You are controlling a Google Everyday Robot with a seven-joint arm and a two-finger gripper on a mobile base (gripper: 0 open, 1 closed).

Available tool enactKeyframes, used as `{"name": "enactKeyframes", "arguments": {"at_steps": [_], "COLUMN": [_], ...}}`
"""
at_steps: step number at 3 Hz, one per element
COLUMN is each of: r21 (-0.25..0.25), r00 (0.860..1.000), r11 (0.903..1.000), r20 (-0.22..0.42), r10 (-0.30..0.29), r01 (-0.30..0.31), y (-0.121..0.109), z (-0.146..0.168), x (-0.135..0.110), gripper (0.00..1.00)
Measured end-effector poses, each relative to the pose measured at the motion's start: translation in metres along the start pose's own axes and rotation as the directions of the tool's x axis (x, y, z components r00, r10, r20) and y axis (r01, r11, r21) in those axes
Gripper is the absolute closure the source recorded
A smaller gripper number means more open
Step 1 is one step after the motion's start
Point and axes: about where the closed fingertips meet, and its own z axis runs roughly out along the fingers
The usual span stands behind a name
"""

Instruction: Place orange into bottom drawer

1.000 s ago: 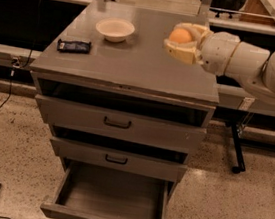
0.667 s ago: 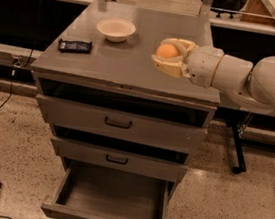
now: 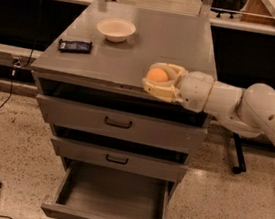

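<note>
The orange (image 3: 157, 75) is small and round and sits between the cream fingers of my gripper (image 3: 154, 78), which is shut on it. The gripper reaches in from the right on a white arm and holds the orange over the front edge of the grey cabinet top, right of centre. The bottom drawer (image 3: 114, 195) is pulled out below, a wide shallow grey tray with nothing in it. It lies down and slightly left of the gripper. The two upper drawers are closed or nearly closed.
A cream bowl (image 3: 116, 29) and a dark flat packet (image 3: 75, 46) rest on the cabinet top (image 3: 129, 60). The top drawer (image 3: 119, 123) and middle drawer (image 3: 117, 159) sit above the open one. A black stand leg (image 3: 237, 155) is right of the cabinet. Cables lie on the floor at left.
My gripper has carried the orange left and toward the front, from the right rear of the cabinet top to its front edge, and lower in view. The drawers have not moved.
</note>
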Motion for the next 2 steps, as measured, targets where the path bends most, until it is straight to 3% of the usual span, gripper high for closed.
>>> {"name": "enactKeyframes", "arguments": {"at_steps": [1, 2], "r21": [-0.09, -0.11], "r00": [0.999, 0.999], "r11": [0.9957, 0.9936], "r20": [-0.042, -0.045], "r10": [0.017, 0.019], "r01": [-0.021, -0.024], "y": [0.0398, 0.0469], "z": [-0.0103, -0.0101], "x": [0.0207, 0.0226], "gripper": [1.0, 1.0]}}
